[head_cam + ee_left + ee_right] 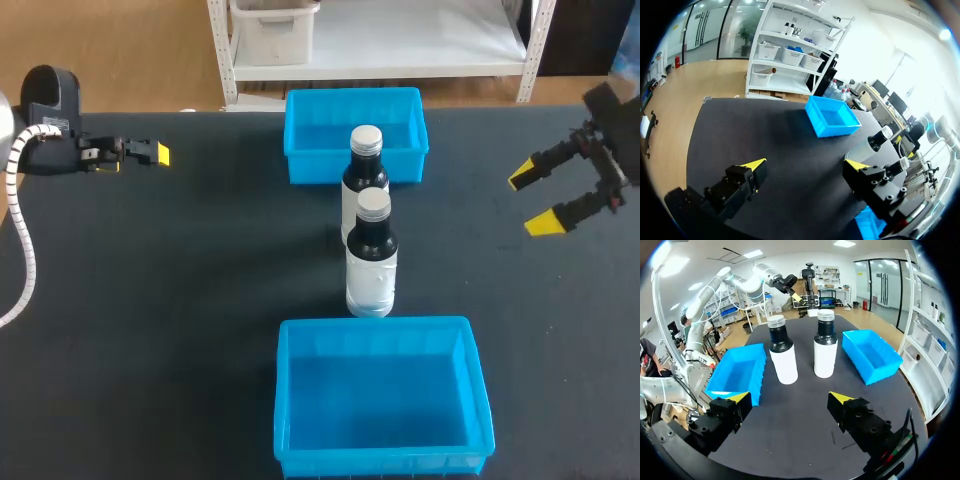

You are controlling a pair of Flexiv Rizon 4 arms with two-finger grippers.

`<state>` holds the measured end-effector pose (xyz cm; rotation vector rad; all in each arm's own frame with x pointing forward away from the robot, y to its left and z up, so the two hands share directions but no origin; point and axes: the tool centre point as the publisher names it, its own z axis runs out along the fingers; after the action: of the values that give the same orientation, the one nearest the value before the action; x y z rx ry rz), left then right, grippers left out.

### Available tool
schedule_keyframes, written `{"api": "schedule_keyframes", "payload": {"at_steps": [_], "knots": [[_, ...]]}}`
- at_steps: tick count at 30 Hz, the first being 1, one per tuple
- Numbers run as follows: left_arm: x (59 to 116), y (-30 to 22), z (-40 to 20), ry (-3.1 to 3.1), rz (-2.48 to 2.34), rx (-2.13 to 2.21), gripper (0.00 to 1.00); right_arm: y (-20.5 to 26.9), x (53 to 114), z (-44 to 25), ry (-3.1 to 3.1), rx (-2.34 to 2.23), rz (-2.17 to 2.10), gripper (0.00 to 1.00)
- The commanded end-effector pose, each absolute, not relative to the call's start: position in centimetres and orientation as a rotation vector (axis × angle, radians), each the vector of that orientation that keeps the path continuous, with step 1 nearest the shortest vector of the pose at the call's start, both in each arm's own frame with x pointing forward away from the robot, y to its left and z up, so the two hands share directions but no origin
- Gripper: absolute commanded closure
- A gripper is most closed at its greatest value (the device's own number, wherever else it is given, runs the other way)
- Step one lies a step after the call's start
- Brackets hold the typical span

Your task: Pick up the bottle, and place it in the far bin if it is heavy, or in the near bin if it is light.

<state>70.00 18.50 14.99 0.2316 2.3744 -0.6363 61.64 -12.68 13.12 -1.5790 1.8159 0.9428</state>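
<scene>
The left claw (806, 164) and right claw (790, 399) both gape wide and empty, with a bottle (783, 357) and a second bottle (825, 350) upright ahead of the right claw.

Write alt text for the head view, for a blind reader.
A far bottle and a near bottle stand upright in line on a dark table, between the far bin and the near bin, both blue. The left gripper and right gripper are open at the sides, empty.
</scene>
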Motion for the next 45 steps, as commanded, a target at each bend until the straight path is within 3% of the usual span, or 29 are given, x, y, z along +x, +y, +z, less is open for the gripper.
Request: {"api": "schedule_keyframes", "payload": {"at_steps": [1,45], "knots": [[70.0,18.5,15.0,2.374,-0.636,0.232,0.00,-12.0,60.3,13.1,1.829,-1.489,0.771,0.00],[70.0,18.5,15.0,2.374,-0.636,0.232,0.00,-0.3,59.7,13.4,1.689,-1.653,0.866,0.00]]}}
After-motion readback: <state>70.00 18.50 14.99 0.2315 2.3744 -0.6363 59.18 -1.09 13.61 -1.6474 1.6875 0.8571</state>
